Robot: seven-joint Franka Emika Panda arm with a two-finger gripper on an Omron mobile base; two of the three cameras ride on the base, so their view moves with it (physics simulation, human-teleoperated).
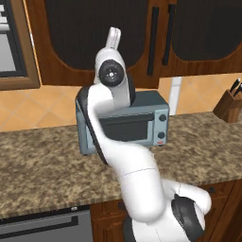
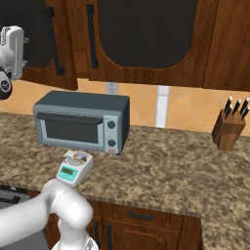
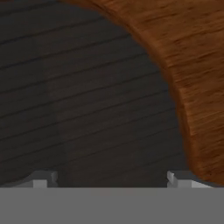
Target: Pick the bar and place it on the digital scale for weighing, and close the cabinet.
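Granite counter — bar on digital scale.

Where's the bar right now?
In the right base view, the bar lies on the scale, on the counter just in front of the toaster oven.

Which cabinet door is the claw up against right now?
The cabinet door directly above the toaster oven, left of the pair of black handles. The open claw faces its dark arched panel; the other doors stand off to the right.
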